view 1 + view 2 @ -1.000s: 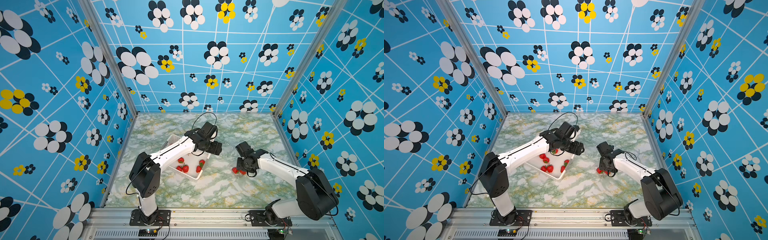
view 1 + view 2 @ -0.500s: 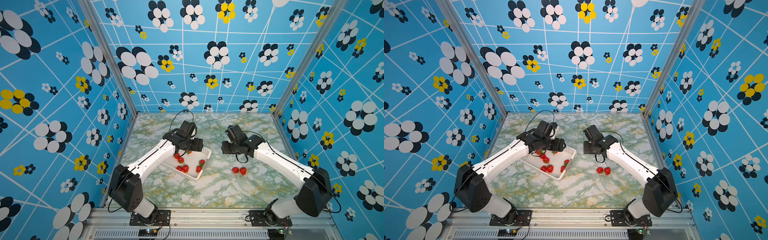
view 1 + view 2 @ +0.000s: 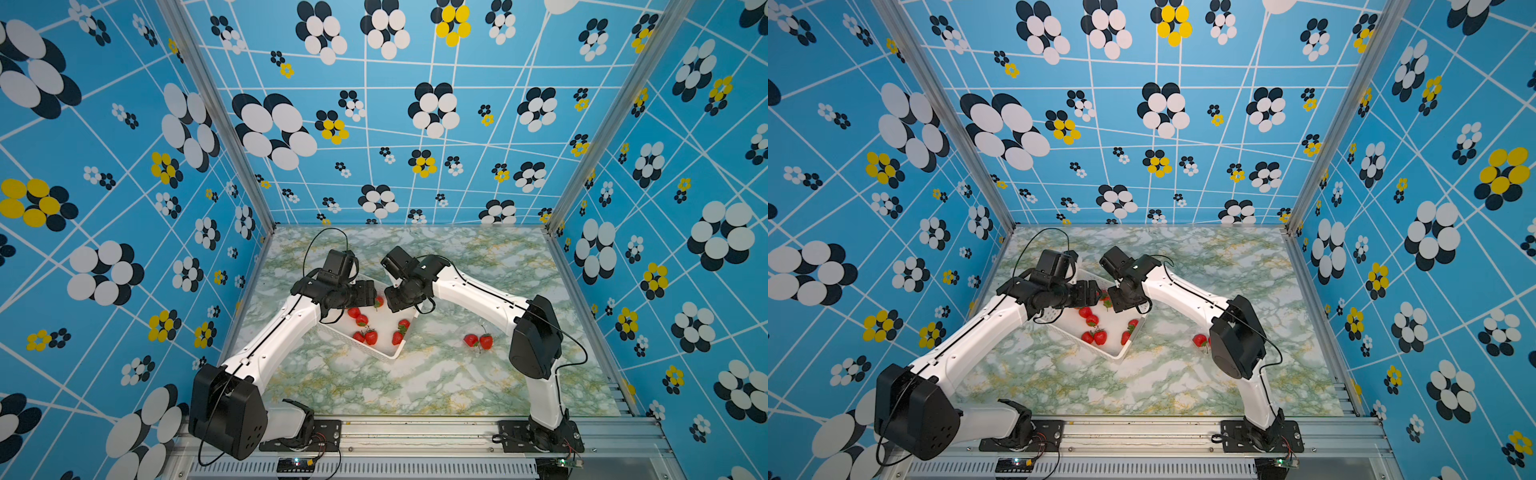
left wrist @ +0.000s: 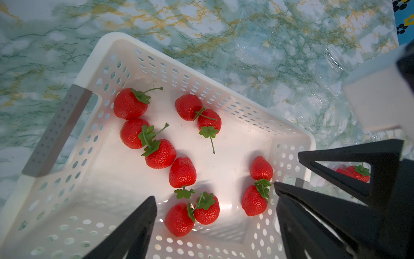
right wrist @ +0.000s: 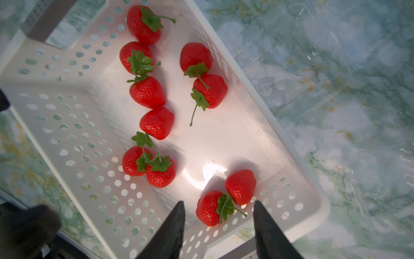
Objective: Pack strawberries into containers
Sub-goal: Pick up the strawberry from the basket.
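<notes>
Ten strawberries (image 4: 182,171) lay in the white basket (image 4: 105,42) below both grippers. Left gripper (image 4: 214,192) hung spread wide and empty above them; right gripper (image 5: 218,203), jaws narrower, empty, had two berries just ahead of its fingertips. Two loose strawberries (image 3: 478,341) lay outside the basket, well apart from that gripper.

The white perforated rectangular plastic basket (image 3: 376,350) sits left of centre on the green-veined marble-patterned table (image 3: 415,382). Ten small red strawberries with green leafy caps (image 3: 371,337) lie in it. Clear plastic clamshell containers (image 5: 336,56) lie just beside the basket, on its right. Two more strawberries (image 3: 478,340), farther right, seem to lie in one.
</notes>
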